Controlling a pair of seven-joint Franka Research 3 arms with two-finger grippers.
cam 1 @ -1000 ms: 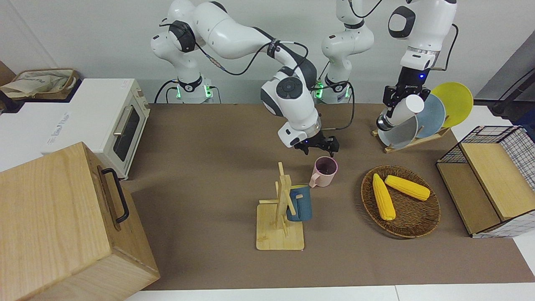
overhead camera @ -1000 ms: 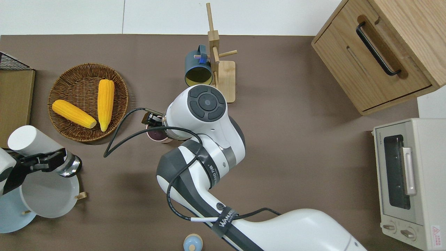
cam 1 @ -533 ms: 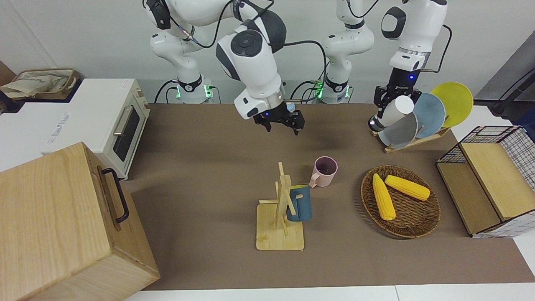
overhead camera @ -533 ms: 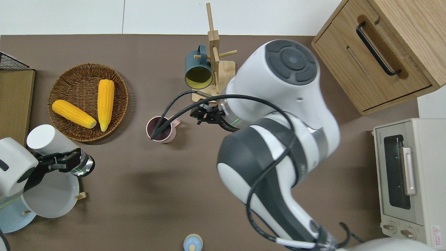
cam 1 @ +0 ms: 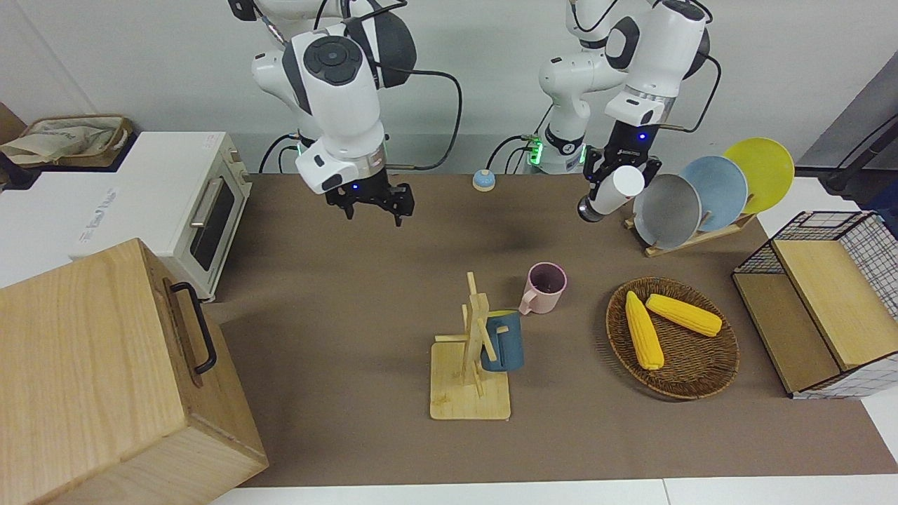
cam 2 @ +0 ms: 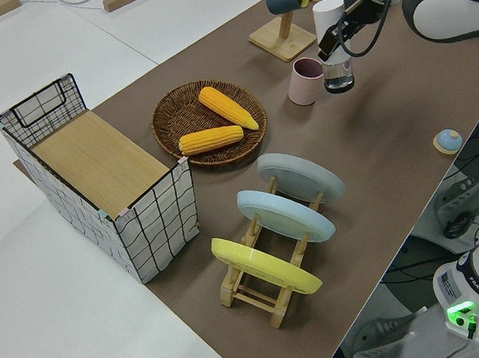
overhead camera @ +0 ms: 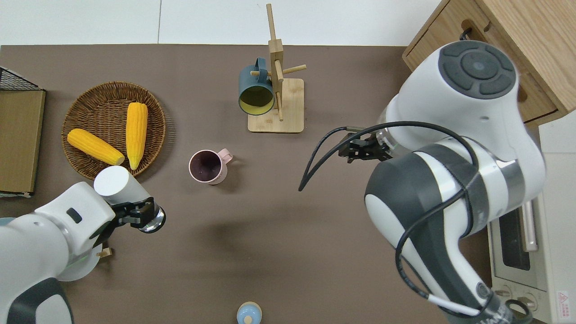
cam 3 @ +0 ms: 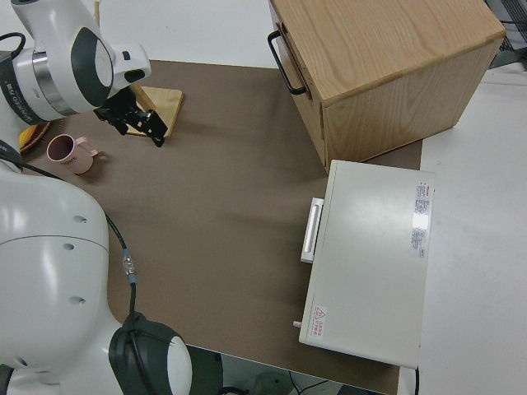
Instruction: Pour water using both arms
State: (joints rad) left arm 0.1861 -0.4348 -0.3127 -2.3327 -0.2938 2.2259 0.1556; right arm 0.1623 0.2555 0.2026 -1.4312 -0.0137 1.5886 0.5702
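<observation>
The left gripper (overhead camera: 137,215) clamps a tilted white cylindrical bottle with a steel base (overhead camera: 118,186) over bare mat, toward the left arm's end from the pink ceramic mug (overhead camera: 208,167). Only the left side view shows the bottle's steel end (cam 2: 338,74) hanging just beside that mug (cam 2: 305,81). The round wicker basket holding two corn cobs (overhead camera: 85,101) lies farther out. The right gripper (cam 1: 372,205) hangs empty, fingers spread, toward the right arm's end from the mug.

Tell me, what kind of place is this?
Probably a lab's mock kitchen: a toaster oven, a plate rack and a basket of corn share one table with two robot arms.
</observation>
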